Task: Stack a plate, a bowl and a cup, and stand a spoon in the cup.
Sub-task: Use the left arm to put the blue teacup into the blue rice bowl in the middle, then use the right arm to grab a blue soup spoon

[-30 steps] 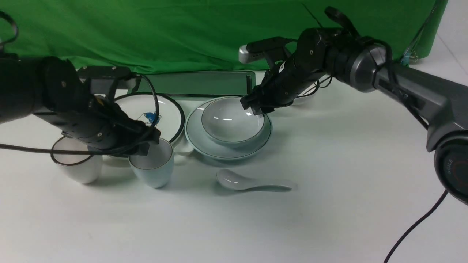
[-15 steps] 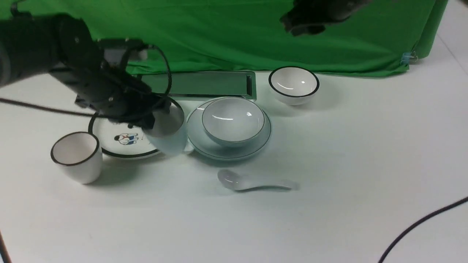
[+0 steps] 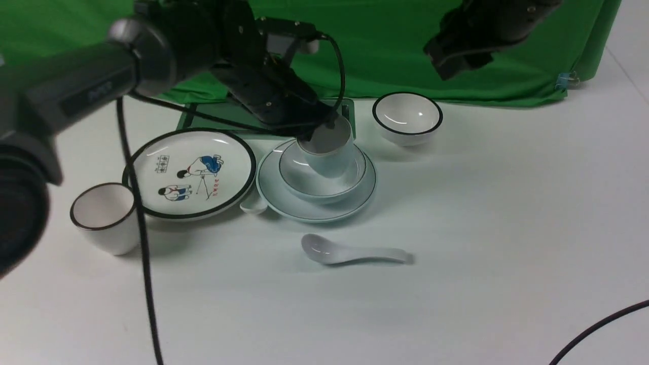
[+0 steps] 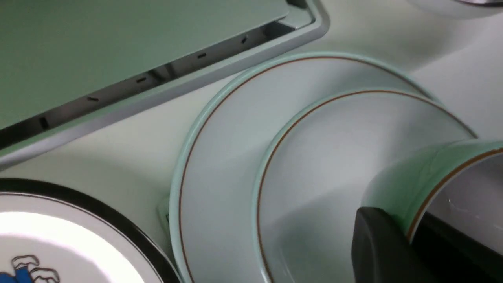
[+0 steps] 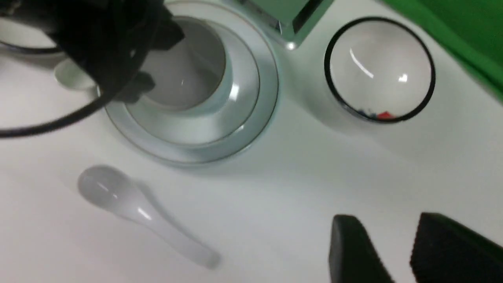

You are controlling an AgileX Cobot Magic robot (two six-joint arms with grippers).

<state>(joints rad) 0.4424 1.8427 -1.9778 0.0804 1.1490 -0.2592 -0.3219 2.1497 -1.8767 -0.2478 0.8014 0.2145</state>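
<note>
The pale blue-green plate (image 3: 284, 195) lies mid-table with the shallow bowl (image 3: 350, 185) on it. My left gripper (image 3: 317, 133) is shut on the rim of the pale blue-green cup (image 3: 329, 152), one finger inside and one outside. It holds the cup tilted, with its base down inside the bowl; I cannot tell whether they touch. The left wrist view shows the plate (image 4: 220, 157), bowl (image 4: 326, 157), cup (image 4: 424, 177) and gripper (image 4: 408, 232). The white spoon (image 3: 350, 252) lies in front of the plate; it also shows in the right wrist view (image 5: 129, 204). My right gripper (image 5: 387, 232) is open, empty and raised at the back right (image 3: 451, 56).
A cartoon plate (image 3: 190, 172) lies left of the stack, with a partly hidden white spoon (image 3: 253, 205) between them. A dark-rimmed white cup (image 3: 105, 218) stands front left. A black-rimmed bowl (image 3: 407, 117) and a green tray (image 3: 228, 114) are behind. A cable (image 3: 598, 324) crosses front right.
My left arm lifted the cup from the table front left and carried it right, over and into the bowl. My right arm rose from the bowl's rim to the back right.
</note>
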